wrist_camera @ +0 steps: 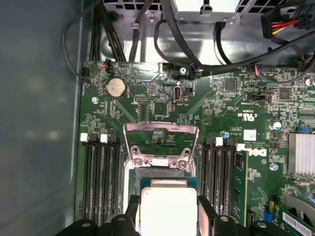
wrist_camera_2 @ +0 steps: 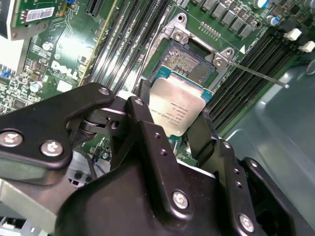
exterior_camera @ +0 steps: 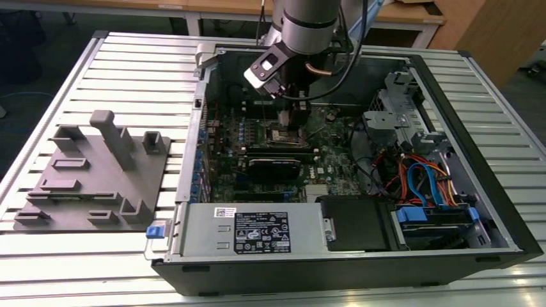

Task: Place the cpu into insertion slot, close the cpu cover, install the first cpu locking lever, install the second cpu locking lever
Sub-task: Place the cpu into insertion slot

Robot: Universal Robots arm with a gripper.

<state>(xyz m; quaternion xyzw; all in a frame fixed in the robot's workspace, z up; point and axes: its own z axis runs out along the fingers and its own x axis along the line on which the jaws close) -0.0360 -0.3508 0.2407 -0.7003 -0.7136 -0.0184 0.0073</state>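
In both wrist views my gripper is shut on the cpu, with a black finger on each of two opposite edges. The chip's dull silver top faces the cameras. It hangs tilted just above the insertion slot, covering the slot's near part. The cpu cover stands raised open at the slot's far side. A thin locking lever sticks out sideways from the socket frame. In the exterior view the gripper reaches down into the open computer case over the slot.
Long black memory slots flank the socket on both sides. Black cables run along the case wall beyond the board. A finned heatsink sits to one side. Outside the case lies a grey fixture plate; a power supply is at the front.
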